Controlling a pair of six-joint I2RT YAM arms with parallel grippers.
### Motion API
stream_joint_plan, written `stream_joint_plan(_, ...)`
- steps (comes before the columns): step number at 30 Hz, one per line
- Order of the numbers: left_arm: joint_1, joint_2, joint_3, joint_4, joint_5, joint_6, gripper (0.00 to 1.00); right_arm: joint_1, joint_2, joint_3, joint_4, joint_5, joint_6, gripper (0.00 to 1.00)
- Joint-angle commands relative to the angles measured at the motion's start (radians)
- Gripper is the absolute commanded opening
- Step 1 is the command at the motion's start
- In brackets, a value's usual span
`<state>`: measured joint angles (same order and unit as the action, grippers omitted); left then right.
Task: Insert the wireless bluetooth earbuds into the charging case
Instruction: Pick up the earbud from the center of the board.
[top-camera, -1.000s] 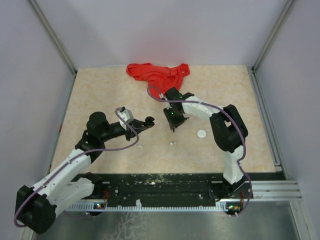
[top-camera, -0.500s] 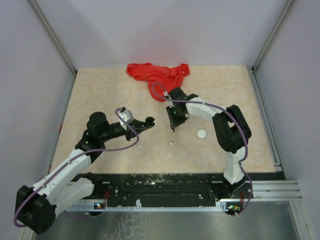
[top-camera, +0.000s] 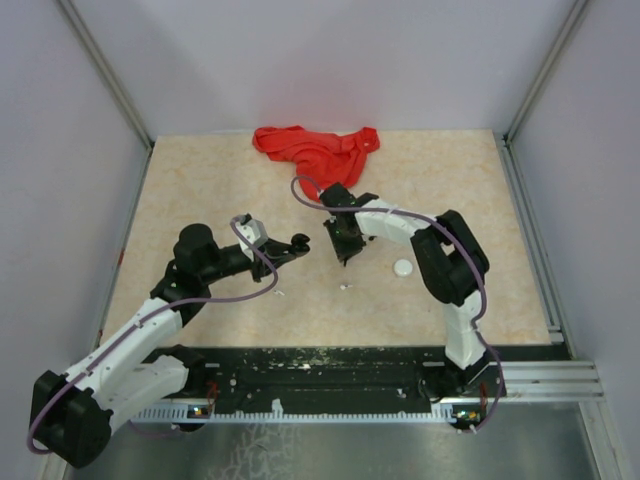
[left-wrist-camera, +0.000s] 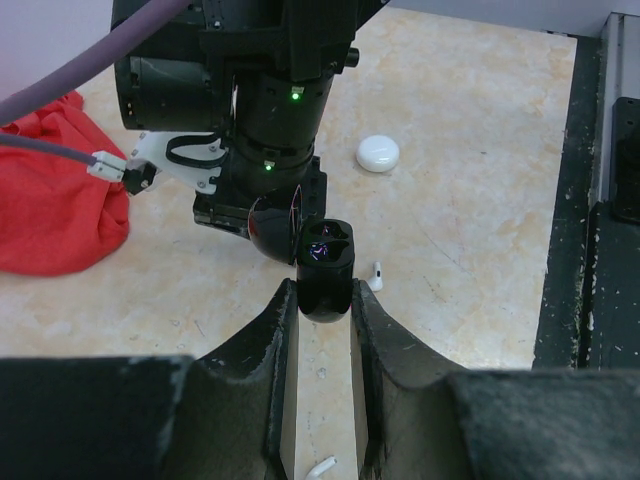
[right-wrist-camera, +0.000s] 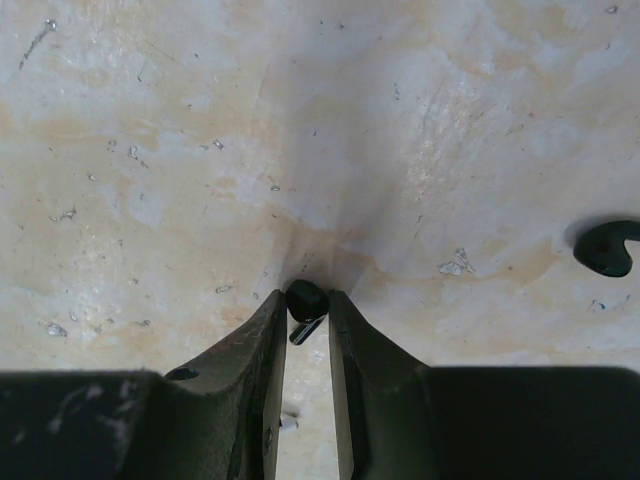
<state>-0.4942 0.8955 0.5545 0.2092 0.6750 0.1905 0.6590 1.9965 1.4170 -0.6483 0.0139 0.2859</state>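
Jaws of the right gripper (right-wrist-camera: 305, 302) stand only a sliver apart, and we see them pinching a black earbud (right-wrist-camera: 306, 296) at their very tips, its stem slanting down between them. This gripper points down at the table (right-wrist-camera: 150, 150) and hangs close above it; we cannot tell whether the earbud touches the surface. A second black earbud (right-wrist-camera: 604, 247) lies loose on the table near it.

The left gripper (left-wrist-camera: 324, 292) is drawn in nearly as far on the black charging case (left-wrist-camera: 325, 268), clamping its lower body from both sides. The case is held off the table with its lid (left-wrist-camera: 272, 226) swung open, its inside turned toward the right arm's wrist (left-wrist-camera: 270, 100) just beyond. From above, we find the case just left of the right gripper, near it but apart, around the middle of the table.

A white charging case (left-wrist-camera: 378, 153) lies on the table right of the right gripper. One white earbud (left-wrist-camera: 377, 270) lies on the near side of that gripper, and another white earbud (left-wrist-camera: 322, 465) lies below the left gripper's jaws. A red cloth (top-camera: 318, 148) is bunched at the far edge
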Motion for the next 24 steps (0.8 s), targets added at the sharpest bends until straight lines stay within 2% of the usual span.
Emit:
stream_joint_plan(1, -0.007, -0.017, 0.008, 0.027, 0.018, -0.001, 0.01, 0.034, 0.053, 0.025, -0.059, 0.119, 0.029, 0.21)
stream_joint_plan(7, -0.009, -0.01, 0.009, 0.027, 0.016, -0.003, 0.01, 0.039, 0.018, 0.023, -0.053, 0.126, 0.004, 0.09)
stream_joint_plan(14, -0.01, 0.012, 0.013, 0.042, -0.041, -0.049, 0.01, 0.043, -0.15, 0.026, -0.009, 0.139, -0.052, 0.08)
stream_joint_plan(20, -0.009, 0.063, 0.018, 0.127, -0.088, -0.163, 0.01, 0.058, -0.309, 0.039, 0.007, 0.229, -0.076, 0.08)
stream_joint_plan(24, -0.009, 0.083, 0.027, 0.182, -0.122, -0.16, 0.01, 0.107, -0.41, 0.082, 0.006, 0.307, -0.088, 0.08)
